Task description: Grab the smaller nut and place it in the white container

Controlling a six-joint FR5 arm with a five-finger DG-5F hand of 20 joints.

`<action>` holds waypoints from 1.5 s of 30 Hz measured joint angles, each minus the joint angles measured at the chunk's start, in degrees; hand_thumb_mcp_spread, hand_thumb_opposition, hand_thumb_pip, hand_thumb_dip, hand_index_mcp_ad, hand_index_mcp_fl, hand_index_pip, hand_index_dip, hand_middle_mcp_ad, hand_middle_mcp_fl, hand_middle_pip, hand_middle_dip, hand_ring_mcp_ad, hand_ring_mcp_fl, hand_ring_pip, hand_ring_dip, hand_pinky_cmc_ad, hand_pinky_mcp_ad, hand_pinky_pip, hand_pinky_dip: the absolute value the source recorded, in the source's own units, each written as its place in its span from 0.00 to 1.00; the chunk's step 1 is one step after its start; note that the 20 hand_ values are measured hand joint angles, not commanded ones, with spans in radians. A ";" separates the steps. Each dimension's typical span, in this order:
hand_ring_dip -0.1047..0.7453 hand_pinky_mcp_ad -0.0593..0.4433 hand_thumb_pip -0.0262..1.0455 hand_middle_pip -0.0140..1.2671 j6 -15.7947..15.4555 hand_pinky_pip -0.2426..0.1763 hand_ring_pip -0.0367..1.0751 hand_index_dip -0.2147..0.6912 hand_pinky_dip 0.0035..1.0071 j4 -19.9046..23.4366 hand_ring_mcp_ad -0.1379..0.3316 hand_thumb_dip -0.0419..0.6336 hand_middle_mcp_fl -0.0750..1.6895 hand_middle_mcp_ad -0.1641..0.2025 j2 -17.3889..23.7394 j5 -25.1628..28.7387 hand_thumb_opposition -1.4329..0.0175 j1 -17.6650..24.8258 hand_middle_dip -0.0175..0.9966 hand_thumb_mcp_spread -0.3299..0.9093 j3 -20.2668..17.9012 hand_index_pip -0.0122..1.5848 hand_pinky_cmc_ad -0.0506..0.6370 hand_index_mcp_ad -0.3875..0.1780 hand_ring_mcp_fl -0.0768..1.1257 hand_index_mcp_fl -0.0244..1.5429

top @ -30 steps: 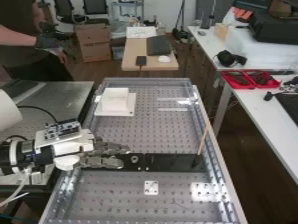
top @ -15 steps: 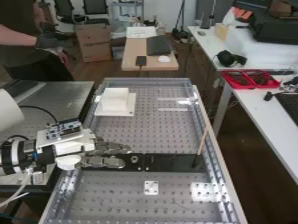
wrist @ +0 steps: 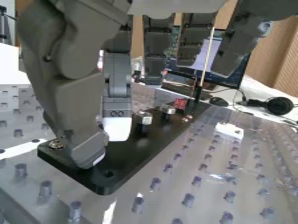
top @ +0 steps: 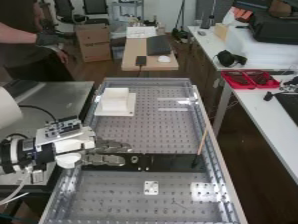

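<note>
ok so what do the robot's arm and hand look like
The arm is white and rounded, with black and silver bands near the wrist and a thin black cable looping beside it. The hand has a white base and dark grey, blocky fingers, one with a white tip.

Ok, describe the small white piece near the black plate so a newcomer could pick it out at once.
Find the dotted bench top, then the long black plate lying across it. Just off that plate, on the high view's near side, lies a small white piece. Its low shape and dark spots set it apart from the taller, plain white container toward the far end.
</note>
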 joint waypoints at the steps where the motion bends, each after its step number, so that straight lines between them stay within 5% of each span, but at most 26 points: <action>1: 0.21 0.58 0.49 0.11 0.43 0.59 0.13 0.33 0.19 0.39 0.48 0.36 0.19 0.49 0.27 -0.04 0.34 0.06 0.20 0.69 -0.12 0.93 0.58 0.35 0.09 0.41; 13: 0.21 0.58 0.49 0.11 5.05 0.62 0.13 0.34 0.19 3.78 0.48 0.36 0.20 0.49 3.65 -0.88 0.34 0.67 0.20 0.69 -1.27 0.93 0.58 0.35 0.10 0.41; 28: 0.21 0.58 0.49 0.11 14.41 0.63 0.13 0.36 0.19 9.95 0.48 0.36 0.20 0.49 16.94 -2.63 0.34 3.99 0.20 0.69 -6.95 0.92 0.58 0.35 0.10 0.41; 45: 0.21 0.57 0.49 0.11 20.04 0.63 0.13 0.38 0.19 8.08 0.48 0.36 0.20 0.49 29.88 20.21 0.34 21.91 0.20 0.69 -14.90 0.89 0.58 0.35 0.10 0.44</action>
